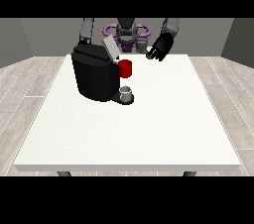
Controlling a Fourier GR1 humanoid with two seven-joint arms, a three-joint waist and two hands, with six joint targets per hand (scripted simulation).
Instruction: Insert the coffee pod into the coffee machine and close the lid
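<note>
Hovering hand (159,49) beyond lid-open coffee machine (94,77)

coffee machine (94,77) on table (149,129) left-rear, cup (127,92) before it

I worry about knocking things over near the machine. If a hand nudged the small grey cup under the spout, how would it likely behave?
The grey cup looks small and short, so it would probably slide rather than tip. It sits on the coffee machine base, whose edge it might slip off. It seems light for its size.
</note>
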